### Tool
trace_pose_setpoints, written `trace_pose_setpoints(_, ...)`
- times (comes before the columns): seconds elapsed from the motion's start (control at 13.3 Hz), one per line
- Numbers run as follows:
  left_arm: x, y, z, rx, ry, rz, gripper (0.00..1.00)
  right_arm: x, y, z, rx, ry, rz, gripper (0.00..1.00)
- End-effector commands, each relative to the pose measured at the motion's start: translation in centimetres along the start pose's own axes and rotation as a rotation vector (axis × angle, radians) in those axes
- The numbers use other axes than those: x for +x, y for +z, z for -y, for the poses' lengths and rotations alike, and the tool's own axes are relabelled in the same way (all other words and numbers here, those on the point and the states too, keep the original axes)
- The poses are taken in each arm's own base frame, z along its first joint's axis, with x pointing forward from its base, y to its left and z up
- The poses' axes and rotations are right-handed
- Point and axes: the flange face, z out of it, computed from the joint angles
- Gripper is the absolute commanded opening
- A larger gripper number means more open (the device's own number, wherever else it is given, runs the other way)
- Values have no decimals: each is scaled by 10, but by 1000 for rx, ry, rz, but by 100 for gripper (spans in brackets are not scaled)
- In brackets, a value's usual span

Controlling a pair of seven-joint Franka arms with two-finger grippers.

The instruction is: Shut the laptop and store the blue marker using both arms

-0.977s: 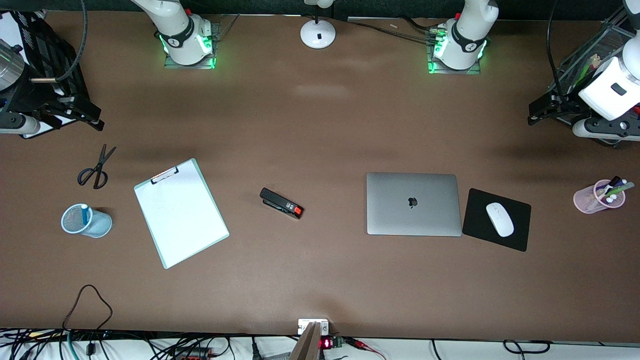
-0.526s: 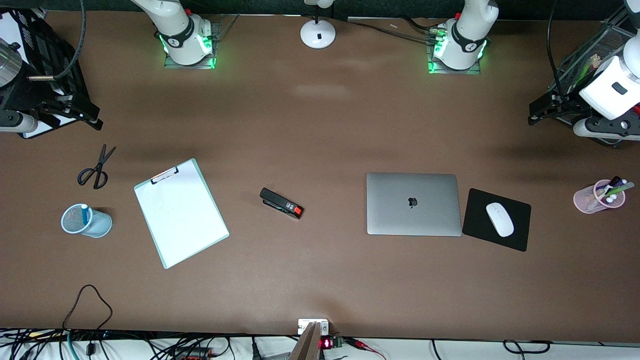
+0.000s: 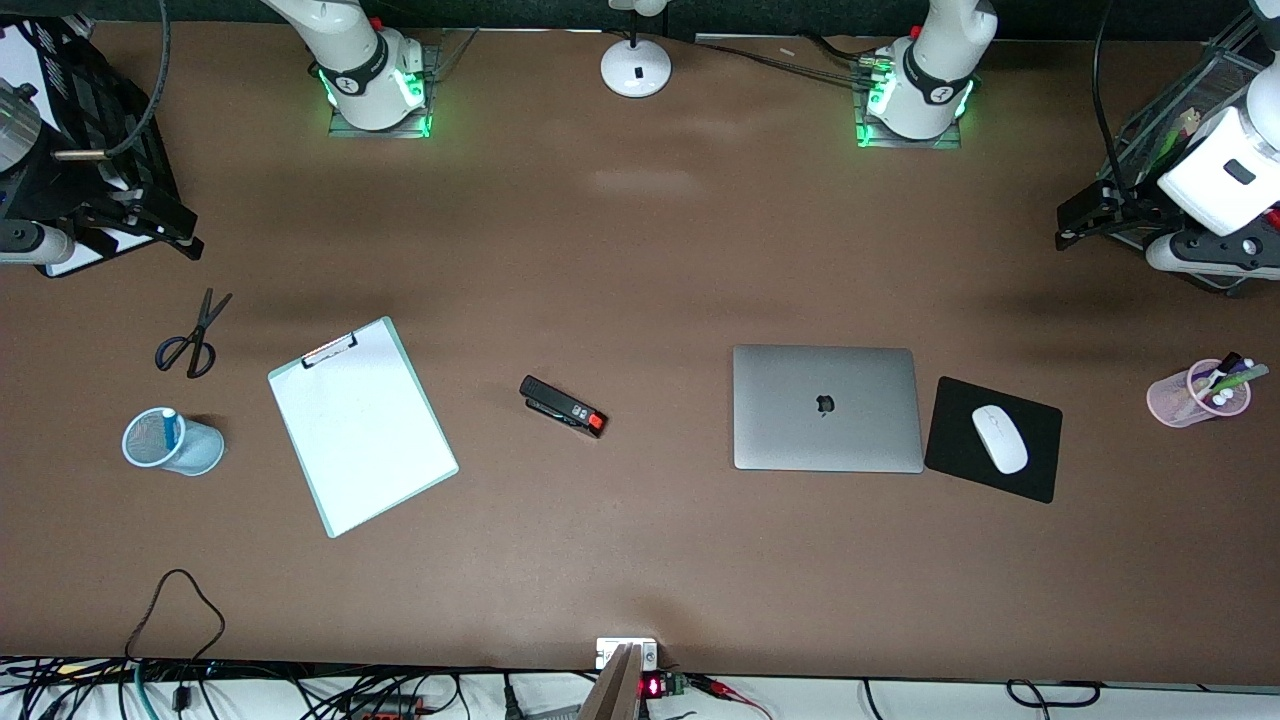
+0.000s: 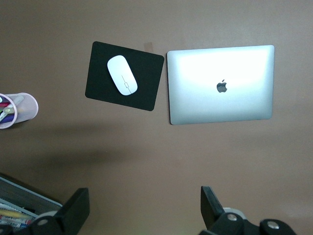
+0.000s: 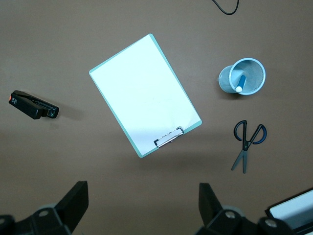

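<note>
The silver-grey laptop (image 3: 825, 408) (image 4: 220, 84) lies shut and flat on the brown table, its apple logo facing up. The blue marker (image 3: 169, 428) (image 5: 239, 82) stands in a light-blue mesh cup (image 3: 172, 442) (image 5: 242, 76) toward the right arm's end. My left gripper (image 3: 1085, 222) (image 4: 145, 203) hangs open and empty, high over the left arm's end of the table. My right gripper (image 3: 165, 228) (image 5: 144, 198) hangs open and empty, high over the right arm's end.
A black mouse pad (image 3: 1040, 470) with a white mouse (image 3: 999, 438) lies beside the laptop. The table also holds a pink marker cup (image 3: 1197, 393), a stapler (image 3: 563, 406), a clipboard (image 3: 361, 424), scissors (image 3: 192, 335), a lamp base (image 3: 635, 66) and a wire tray (image 3: 1190, 110).
Both hands have risen very slightly. Nothing on the table has moved.
</note>
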Motion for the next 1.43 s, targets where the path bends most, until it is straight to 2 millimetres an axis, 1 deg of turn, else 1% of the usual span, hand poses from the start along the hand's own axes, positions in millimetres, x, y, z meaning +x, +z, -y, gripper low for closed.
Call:
trace_pose_setpoints(0.0, 2, -5, -2, 4, -2, 2, 100, -2, -5, -2, -14, -27, 4, 100)
trace_pose_setpoints(0.3, 2, -4, -4, 4, 3, 7, 100, -5, -3, 1, -14, -89, 28, 100)
trace_pose_setpoints(1.35, 2, -2, -4, 4, 4, 11, 100, -5, -5, 6, -11, -91, 23, 100)
